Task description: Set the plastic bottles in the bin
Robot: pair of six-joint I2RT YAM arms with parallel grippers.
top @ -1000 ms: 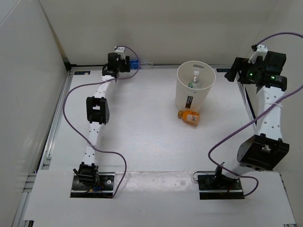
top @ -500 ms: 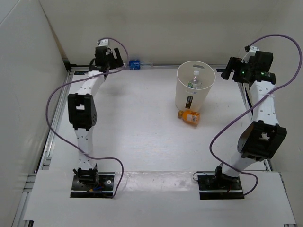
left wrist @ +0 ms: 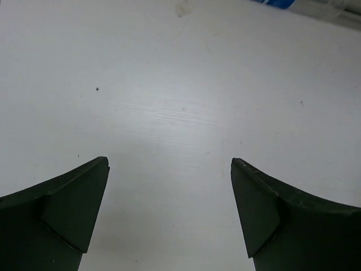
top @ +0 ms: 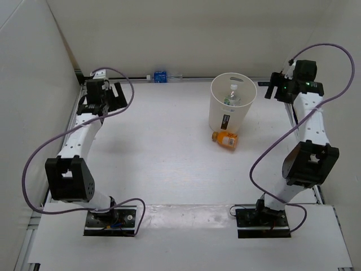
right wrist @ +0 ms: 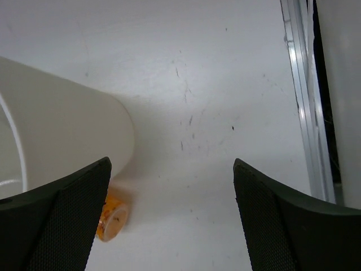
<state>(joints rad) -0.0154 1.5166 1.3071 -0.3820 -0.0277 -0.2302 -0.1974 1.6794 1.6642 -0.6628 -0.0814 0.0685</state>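
White walls close round a bare white table. At its far edge, against the back wall, lies a clear plastic bottle with a blue label, its long axis running left to right along that edge. We see the left gripper near the far left corner, its jaws spread wide and holding nothing. From its wrist view the bottle sits ahead and off to the right, barely inside the top corner, so the jaws do not face it squarely. We judge the left arm much the nearer to it, and the coming move turns on swinging back right and setting the fingers across that long axis. The tall white tapered round bin stands right of centre with a second clear bottle already inside. A short orange plastic bottle lies on its side at the bin's near foot, touching or nearly so, with its axis roughly left to right. The right gripper, also wide and empty, hovers off the bin's right side and is the nearer arm to that one. A second ago the left gripper stood right at the blue-labelled bottle; it has since pulled away leftward and its jaws have widened, while the bottle has stayed put.
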